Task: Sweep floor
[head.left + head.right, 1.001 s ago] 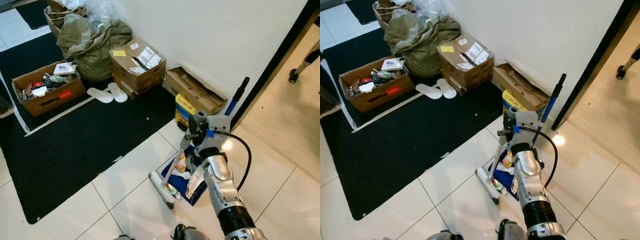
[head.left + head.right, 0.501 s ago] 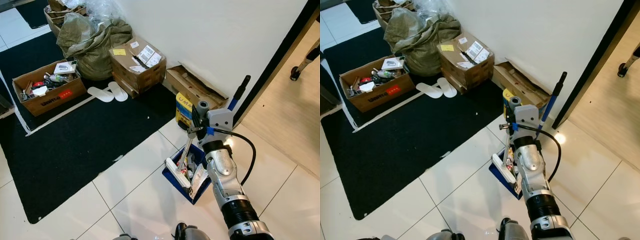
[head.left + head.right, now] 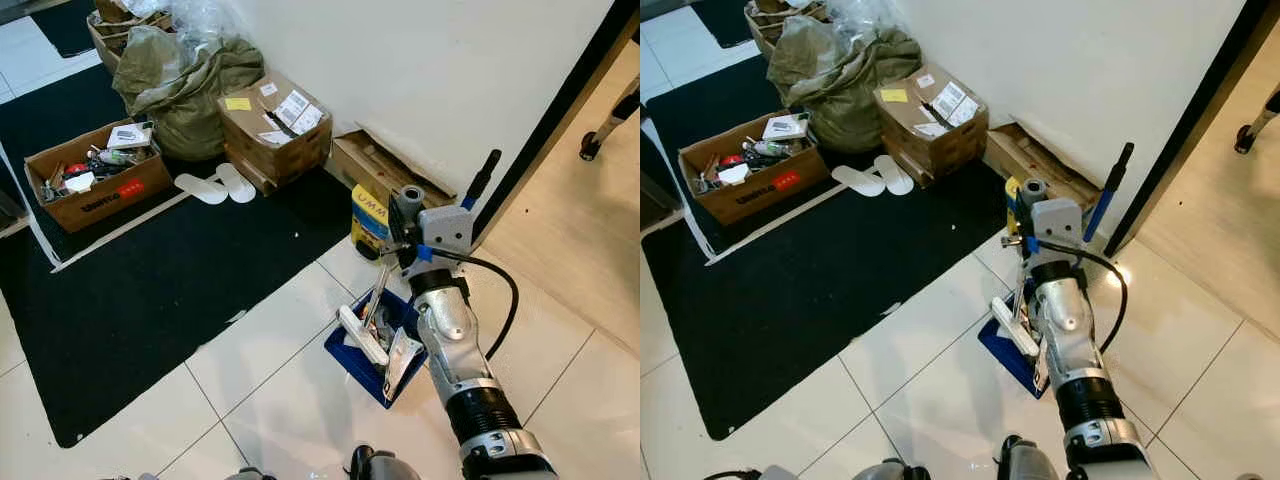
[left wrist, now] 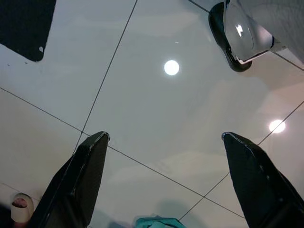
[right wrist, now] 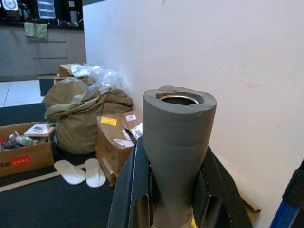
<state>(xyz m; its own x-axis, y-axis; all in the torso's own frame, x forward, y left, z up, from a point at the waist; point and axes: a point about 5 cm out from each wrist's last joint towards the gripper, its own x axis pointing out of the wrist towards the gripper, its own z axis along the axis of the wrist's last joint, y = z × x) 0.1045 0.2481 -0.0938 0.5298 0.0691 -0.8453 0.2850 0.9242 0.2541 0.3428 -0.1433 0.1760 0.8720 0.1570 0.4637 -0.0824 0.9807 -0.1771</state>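
My right gripper (image 3: 400, 238) is shut on the grey foam top of a broom's silver handle. Two black fingers show pressed against the foam in the right wrist view. The white broom head (image 3: 361, 336) rests tilted over the front lip of a blue dustpan (image 3: 352, 362) that holds litter. The dustpan's blue handle with a black grip (image 3: 478, 182) leans toward the white wall. My left gripper (image 4: 165, 137) hangs open over bare white tile, nothing between its fingers.
A black mat (image 3: 150, 290) covers the floor to the left. Cardboard boxes (image 3: 272, 128), an olive sack (image 3: 185, 85), white slippers (image 3: 215, 186) and a yellow box (image 3: 368, 215) line the wall. A wheeled leg (image 3: 590, 148) stands at the far right. My own foot (image 4: 240, 35) is nearby.
The broom head has swept right from the tile beside the dustpan up onto the pan, pushing the litter in. My right arm has moved toward the wall.
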